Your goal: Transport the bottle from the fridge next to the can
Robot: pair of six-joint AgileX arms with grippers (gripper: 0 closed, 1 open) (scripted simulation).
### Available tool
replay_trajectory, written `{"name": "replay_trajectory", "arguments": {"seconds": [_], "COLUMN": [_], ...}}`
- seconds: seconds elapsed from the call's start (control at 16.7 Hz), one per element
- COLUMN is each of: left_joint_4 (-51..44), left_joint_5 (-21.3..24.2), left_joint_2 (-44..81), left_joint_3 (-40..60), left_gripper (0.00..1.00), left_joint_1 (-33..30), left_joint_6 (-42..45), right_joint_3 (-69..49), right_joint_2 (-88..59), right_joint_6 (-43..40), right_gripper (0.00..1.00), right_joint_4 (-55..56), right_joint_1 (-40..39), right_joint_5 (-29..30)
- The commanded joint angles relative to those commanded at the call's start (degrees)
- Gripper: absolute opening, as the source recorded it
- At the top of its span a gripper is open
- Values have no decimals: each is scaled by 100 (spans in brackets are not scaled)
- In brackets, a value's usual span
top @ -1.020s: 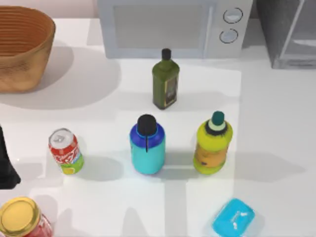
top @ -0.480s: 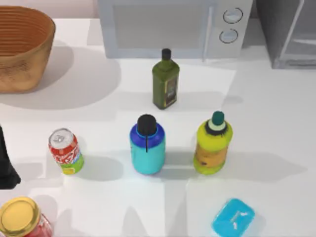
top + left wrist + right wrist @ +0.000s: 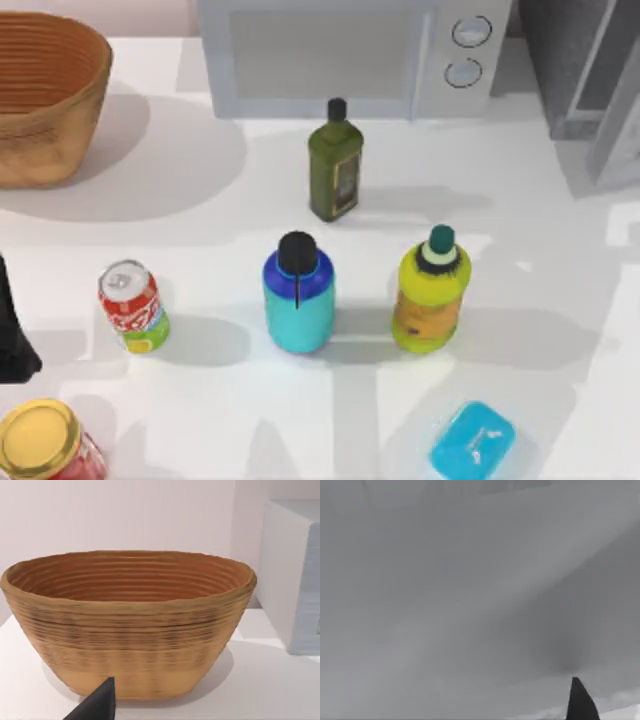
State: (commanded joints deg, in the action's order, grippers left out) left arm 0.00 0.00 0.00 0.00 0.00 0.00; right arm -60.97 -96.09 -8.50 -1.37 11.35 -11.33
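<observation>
The cyan bottle (image 3: pixel 298 297) with blue shoulder and black cap stands upright mid-table. The red can (image 3: pixel 132 305) stands upright to its left, a clear gap between them. The grey fridge (image 3: pixel 575 75) sits at the back right corner, its glass-panelled door (image 3: pixel 618 110) swung out toward the table's right edge. My left arm (image 3: pixel 12 335) is parked at the left edge, and its gripper (image 3: pixel 97 706) faces the basket. My right gripper (image 3: pixel 580 702) is close up against a plain grey surface.
A woven basket (image 3: pixel 45 95) stands back left and a white microwave (image 3: pixel 350 50) at the back centre. A dark green oil bottle (image 3: pixel 335 170) stands before it. A yellow bottle (image 3: pixel 430 295), a blue soap box (image 3: pixel 472 440) and a gold-lidded red jar (image 3: pixel 45 440) stand nearer.
The fridge door has swung outward at the back right, and the shadows on the right half of the table have shifted. The bottles, the can and the left arm have stayed put.
</observation>
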Motion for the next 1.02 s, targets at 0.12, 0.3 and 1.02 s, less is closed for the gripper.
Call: {"name": "replay_trajectory", "arguments": {"seconds": [0.12,0.3,1.02], "left_joint_4": [0,0,0], "left_joint_5": [0,0,0], "left_joint_2": [0,0,0], "left_joint_3": [0,0,0], "left_gripper": [100,100,100], "left_joint_1": [0,0,0], "left_joint_6": [0,0,0], "right_joint_3": [226,411,-1119], "right_joint_2": [175,329,-942], "right_joint_6": [436,788,790], "right_gripper": [100,100,100], "right_joint_4": [249,454,154], "right_joint_1": [-576,-977,-912], "right_joint_5": [515,909,966]}}
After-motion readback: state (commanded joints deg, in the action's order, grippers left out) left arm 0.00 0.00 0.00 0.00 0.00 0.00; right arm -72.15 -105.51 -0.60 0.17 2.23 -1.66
